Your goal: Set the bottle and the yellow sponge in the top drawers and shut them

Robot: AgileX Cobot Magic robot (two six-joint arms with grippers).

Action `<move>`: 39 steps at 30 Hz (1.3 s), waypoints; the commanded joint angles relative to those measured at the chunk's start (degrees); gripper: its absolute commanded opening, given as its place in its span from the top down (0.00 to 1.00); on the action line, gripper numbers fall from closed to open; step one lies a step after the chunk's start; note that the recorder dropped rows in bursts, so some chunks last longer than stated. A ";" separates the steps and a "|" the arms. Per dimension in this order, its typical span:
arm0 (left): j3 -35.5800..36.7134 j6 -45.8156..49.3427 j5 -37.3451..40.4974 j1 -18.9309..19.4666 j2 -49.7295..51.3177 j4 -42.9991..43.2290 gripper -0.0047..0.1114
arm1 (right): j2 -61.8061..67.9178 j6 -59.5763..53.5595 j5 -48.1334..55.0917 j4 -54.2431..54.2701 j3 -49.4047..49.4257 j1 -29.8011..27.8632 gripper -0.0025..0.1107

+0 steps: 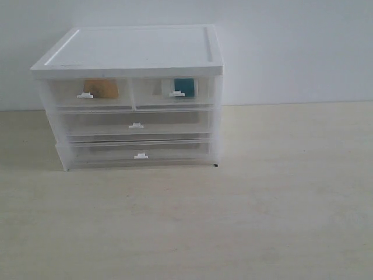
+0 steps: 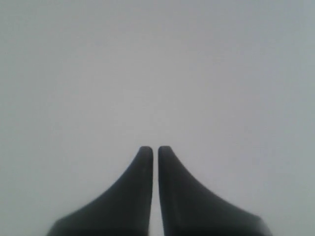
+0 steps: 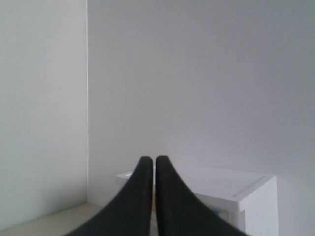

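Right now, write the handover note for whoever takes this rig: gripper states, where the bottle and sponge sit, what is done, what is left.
Left gripper: shut, holding nothing.
Right gripper: shut, holding nothing. Neither arm shows in the exterior view.
Yellow sponge: inside the top-left drawer.
Bottle: inside the top-right drawer.
Both drawer fronts look flush with the cabinet, so they appear closed.
Done: both things stowed, drawers pushed in.
Left: nothing visible, apart from perhaps checking that both drawers are fully seated.
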 commanded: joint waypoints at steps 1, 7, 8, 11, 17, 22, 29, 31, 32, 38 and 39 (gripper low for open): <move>0.14 0.53 0.41 -0.30 -0.64 -0.63 0.93 | -0.49 -0.61 2.36 -0.17 0.44 -0.04 0.98; 0.14 0.64 1.85 -0.30 -0.64 -0.63 0.93 | -0.36 -0.61 3.94 -0.17 0.44 -0.04 0.98; 0.14 0.64 1.85 -0.30 -0.64 -0.63 0.93 | -0.36 -0.61 3.94 -0.17 0.44 -0.04 0.98; 0.14 0.64 1.85 -0.30 -0.64 -0.63 0.93 | -0.36 -0.61 3.94 -0.17 0.44 -0.04 0.98; 0.14 0.64 1.85 -0.30 -0.64 -0.63 0.93 | -0.36 -0.61 3.94 -0.17 0.44 -0.04 0.98; 0.14 0.64 1.85 -0.30 -0.64 -0.63 0.93 | -0.36 -0.61 3.94 -0.17 0.44 -0.04 0.98; 0.42 0.57 1.73 0.05 -0.64 6.24 0.93 | -0.36 -0.61 3.94 -0.17 0.44 -0.04 0.98; 1.30 0.57 1.27 0.05 -0.64 12.55 0.93 | -0.36 -0.61 3.94 -0.17 0.44 -0.04 0.98; 1.94 0.57 1.08 0.05 -0.64 15.98 0.93 | -0.36 -0.61 3.94 -0.17 0.44 -0.04 0.98; 9.16 -5.41 -4.61 0.34 -0.64 21.62 0.93 | -0.36 -0.61 3.94 -0.17 0.44 -0.04 0.98; 10.51 -7.98 -5.35 0.83 -0.64 23.57 0.93 | -0.36 -0.61 3.94 -0.17 0.44 -0.04 0.98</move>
